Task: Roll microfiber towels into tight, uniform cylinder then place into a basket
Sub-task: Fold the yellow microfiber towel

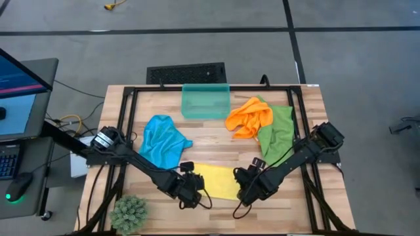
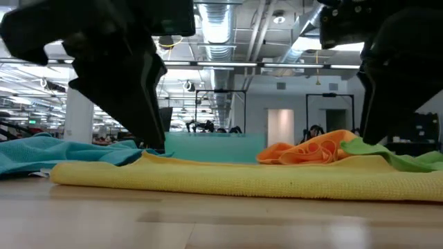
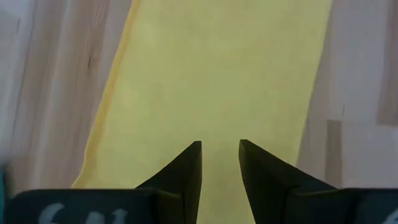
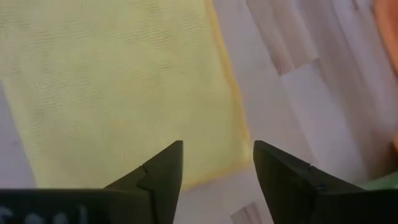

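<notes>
The yellow towel (image 1: 218,181) lies flat as a folded strip near the table's front edge; it also shows in the low view (image 2: 242,178). My left gripper (image 3: 221,146) stands over its left end with the fingers a little apart. My right gripper (image 4: 217,148) is open over the towel's right edge (image 4: 233,124). The blue towel (image 1: 164,141) lies crumpled at the left. The orange towel (image 1: 249,118) and the green towel (image 1: 277,133) lie bunched at the right. The teal basket (image 1: 205,100) stands at the far middle. Neither gripper touches the yellow towel.
A green spiky plant (image 1: 129,213) sits at the front left corner. A black grate (image 1: 187,72) lies beyond the table's far edge. A desk with a monitor (image 1: 20,85) stands left of the table. Bare wood (image 2: 221,221) shows in front of the yellow towel.
</notes>
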{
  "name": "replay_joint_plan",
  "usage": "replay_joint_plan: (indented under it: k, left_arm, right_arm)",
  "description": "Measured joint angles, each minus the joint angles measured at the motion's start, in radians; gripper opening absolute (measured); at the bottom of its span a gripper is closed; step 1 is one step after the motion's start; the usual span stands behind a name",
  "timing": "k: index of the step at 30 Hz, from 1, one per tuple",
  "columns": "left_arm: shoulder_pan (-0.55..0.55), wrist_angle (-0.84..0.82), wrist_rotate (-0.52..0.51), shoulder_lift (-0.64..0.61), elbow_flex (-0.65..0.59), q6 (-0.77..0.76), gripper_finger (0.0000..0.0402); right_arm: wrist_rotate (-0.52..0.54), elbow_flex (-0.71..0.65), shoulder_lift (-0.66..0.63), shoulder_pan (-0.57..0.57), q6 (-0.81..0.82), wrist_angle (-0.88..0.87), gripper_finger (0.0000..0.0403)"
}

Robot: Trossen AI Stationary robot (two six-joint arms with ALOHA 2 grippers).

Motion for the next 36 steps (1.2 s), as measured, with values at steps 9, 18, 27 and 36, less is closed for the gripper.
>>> replay_joint_plan:
  k: [9,18,27,36]
  left_arm:
    - [0.048,0.036,0.056,0.000,-0.093,0.014,0.0100]
    - [0.149,0.088,0.050,-0.007,-0.142,0.143,0.0100]
    - [0.299,0.086,-0.037,-0.002,-0.144,0.330,0.0100]
    - [0.341,0.127,-0.033,-0.001,-0.106,0.426,0.0100]
  right_arm:
    - [0.008,0.011,-0.001,0.028,0.009,-0.026,0.0179]
    - [0.007,0.011,-0.001,0.028,0.024,-0.022,0.0156]
    - [0.007,0.012,-0.001,0.028,0.027,0.009,0.0144]
    - [0.007,0.012,-0.001,0.028,0.043,0.010,0.0135]
